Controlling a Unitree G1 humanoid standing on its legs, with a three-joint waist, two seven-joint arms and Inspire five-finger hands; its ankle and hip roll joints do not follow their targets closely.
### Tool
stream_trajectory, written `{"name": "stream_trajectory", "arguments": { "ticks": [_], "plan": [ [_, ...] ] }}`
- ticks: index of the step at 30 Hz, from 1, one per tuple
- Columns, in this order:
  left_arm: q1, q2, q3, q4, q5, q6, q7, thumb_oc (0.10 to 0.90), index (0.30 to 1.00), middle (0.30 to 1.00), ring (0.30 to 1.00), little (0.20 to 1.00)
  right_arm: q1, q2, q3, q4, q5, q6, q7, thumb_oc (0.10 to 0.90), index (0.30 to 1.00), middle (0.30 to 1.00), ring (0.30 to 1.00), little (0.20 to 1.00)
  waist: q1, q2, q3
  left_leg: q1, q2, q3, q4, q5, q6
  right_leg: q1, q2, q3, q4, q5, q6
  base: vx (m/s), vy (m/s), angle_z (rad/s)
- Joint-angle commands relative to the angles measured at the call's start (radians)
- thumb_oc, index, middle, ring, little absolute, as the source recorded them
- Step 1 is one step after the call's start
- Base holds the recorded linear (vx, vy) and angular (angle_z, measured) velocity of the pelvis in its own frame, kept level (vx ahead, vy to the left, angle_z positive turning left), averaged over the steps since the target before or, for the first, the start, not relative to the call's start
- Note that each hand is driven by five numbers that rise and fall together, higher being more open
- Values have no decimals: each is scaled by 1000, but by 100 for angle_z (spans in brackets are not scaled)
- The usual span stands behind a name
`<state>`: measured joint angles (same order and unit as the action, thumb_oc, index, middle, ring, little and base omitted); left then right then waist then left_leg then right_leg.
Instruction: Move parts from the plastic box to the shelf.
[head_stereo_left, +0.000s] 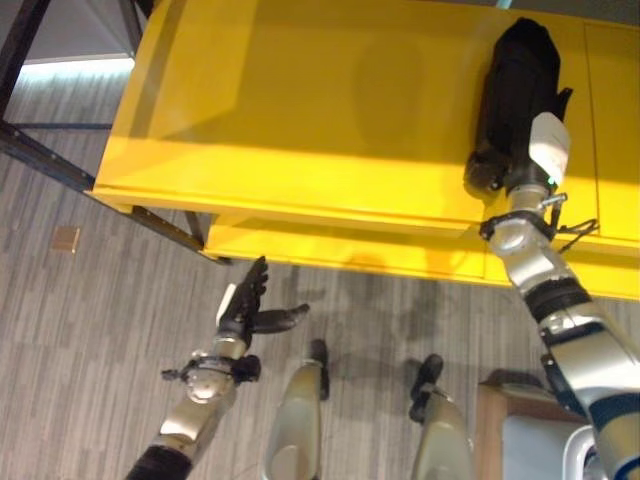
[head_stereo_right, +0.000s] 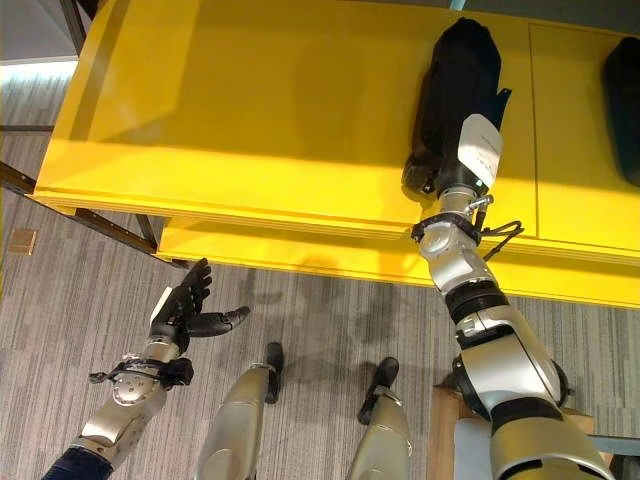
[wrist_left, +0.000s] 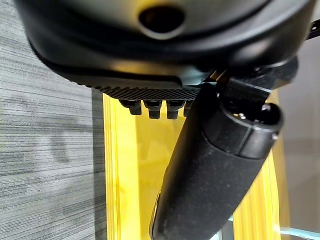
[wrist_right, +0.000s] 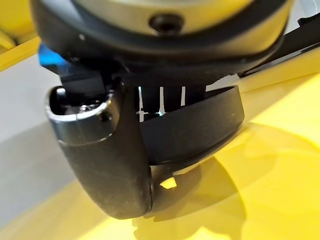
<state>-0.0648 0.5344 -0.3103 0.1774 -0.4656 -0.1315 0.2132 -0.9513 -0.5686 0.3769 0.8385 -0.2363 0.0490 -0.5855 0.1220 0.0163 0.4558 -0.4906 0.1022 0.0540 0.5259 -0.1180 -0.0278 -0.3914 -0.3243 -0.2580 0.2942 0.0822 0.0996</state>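
A long black part (head_stereo_left: 520, 60) lies on the top of the yellow shelf (head_stereo_left: 300, 110), toward its right end. My right hand (head_stereo_left: 545, 140) reaches over the shelf's front edge and is on the near end of the part. In the right wrist view the thumb (wrist_right: 107, 160) curls under the part's curved black edge (wrist_right: 200, 125), with the fingers behind it, just above the yellow surface. My left hand (head_stereo_left: 245, 305) hangs low over the floor in front of the shelf, fingers straight, thumb (wrist_left: 210, 175) out, holding nothing.
A second black part (head_stereo_right: 625, 110) lies on the shelf further right. The shelf has a lower yellow ledge (head_stereo_left: 330, 250) and a dark metal frame (head_stereo_left: 60, 165) at its left. A brown stand with a pale box (head_stereo_left: 525, 440) is at the lower right. Grey striped floor (head_stereo_left: 90, 330) lies below.
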Motion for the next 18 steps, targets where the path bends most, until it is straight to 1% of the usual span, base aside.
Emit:
{"name": "stream_trajectory", "arguments": {
  "ticks": [1,6,11,18],
  "plan": [
    [24,7,53,-89,2,-99,11,900,1000,1000,1000,1000,61,-122,-9,16,-69,36,3,400,300,300,300,300,-18,10,-16,37,40,-105,-145,97,-49,22,-2,22,154,-120,26,0,0,0],
    [29,10,57,-89,2,-102,5,900,1000,1000,1000,1000,75,-144,-1,2,-98,34,29,400,300,300,300,300,-19,6,-16,37,42,-106,-141,96,-50,22,-1,22,153,-119,27,0,-2,-1],
    [35,14,59,-85,2,-105,-1,900,1000,1000,1000,1000,58,-176,32,11,-124,27,52,400,300,300,300,300,-16,4,-17,37,44,-106,-142,98,-53,25,0,22,152,-120,27,0,0,0],
    [35,17,60,-83,-3,-108,-5,900,1000,1000,1000,1000,24,-190,50,29,-121,20,61,400,300,300,300,300,-13,-1,-17,35,44,-109,-140,99,-55,23,2,22,158,-122,26,0,0,0]
  ]
}}
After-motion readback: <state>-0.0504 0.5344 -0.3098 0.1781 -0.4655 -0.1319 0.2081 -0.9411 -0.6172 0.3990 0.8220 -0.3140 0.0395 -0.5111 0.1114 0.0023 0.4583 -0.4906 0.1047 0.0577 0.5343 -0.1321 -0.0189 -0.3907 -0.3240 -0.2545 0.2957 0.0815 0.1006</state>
